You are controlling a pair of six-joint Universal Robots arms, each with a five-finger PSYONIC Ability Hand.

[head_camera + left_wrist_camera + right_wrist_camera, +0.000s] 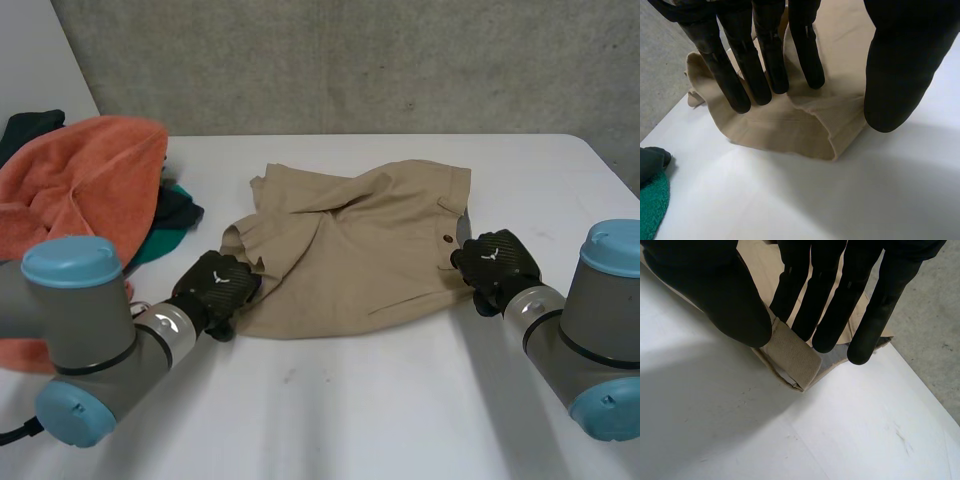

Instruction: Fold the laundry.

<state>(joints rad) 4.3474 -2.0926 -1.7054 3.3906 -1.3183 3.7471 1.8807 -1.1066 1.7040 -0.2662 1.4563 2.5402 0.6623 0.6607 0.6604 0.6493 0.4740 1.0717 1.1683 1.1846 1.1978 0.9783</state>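
In the head view, beige shorts [370, 250] are spread at the centre of the white table [400, 400]. The left hand [215, 285] is set on their lower left corner and the right hand [495, 262] on their right edge. An orange towel [90, 180] is heaped at the far left, with a green cloth [160, 243] beside it.

In the left wrist view, the left hand [765, 65] is seen with straight fingers pressed on the shorts [790, 130], and the thumb is set apart at the hem. The green cloth [652, 205] lies well apart from the hand.

In the right wrist view, a waistband corner of the shorts [792, 355] is pinched between the thumb and fingers of the right hand [730, 295].
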